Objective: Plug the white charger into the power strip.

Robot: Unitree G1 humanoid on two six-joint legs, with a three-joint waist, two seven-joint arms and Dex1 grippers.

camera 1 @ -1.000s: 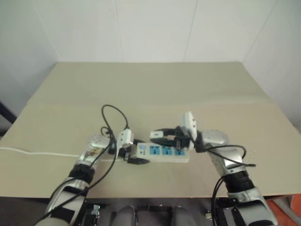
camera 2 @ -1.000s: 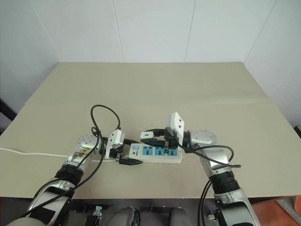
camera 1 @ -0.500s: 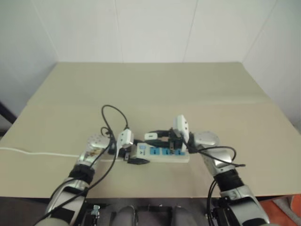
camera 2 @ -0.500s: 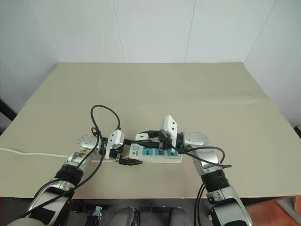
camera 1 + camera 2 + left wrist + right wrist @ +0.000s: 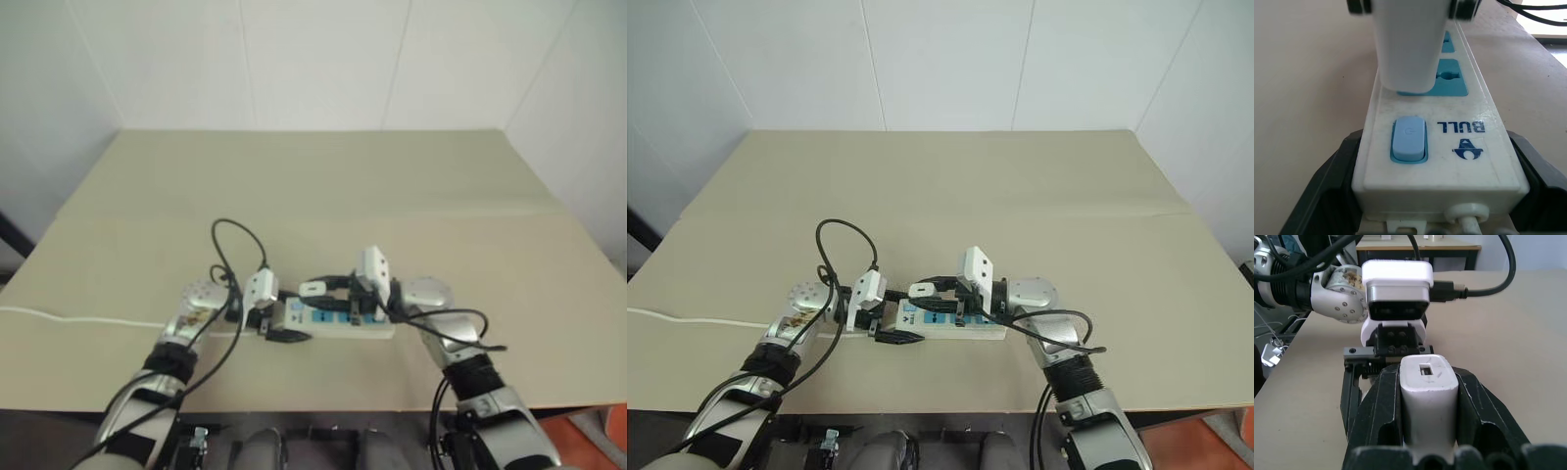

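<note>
Beige tabletop, white walls behind. Right gripper pinches the white charger between both black fingers, the cube sitting over the blue socket next to the switch; in the left wrist view its base is still above the strip's top face. Left gripper is spread wide around the switch end of the power strip, one finger along each long side. Strip lies flat near the table's front edge; a thin white cord trails off to the robot's left.
</note>
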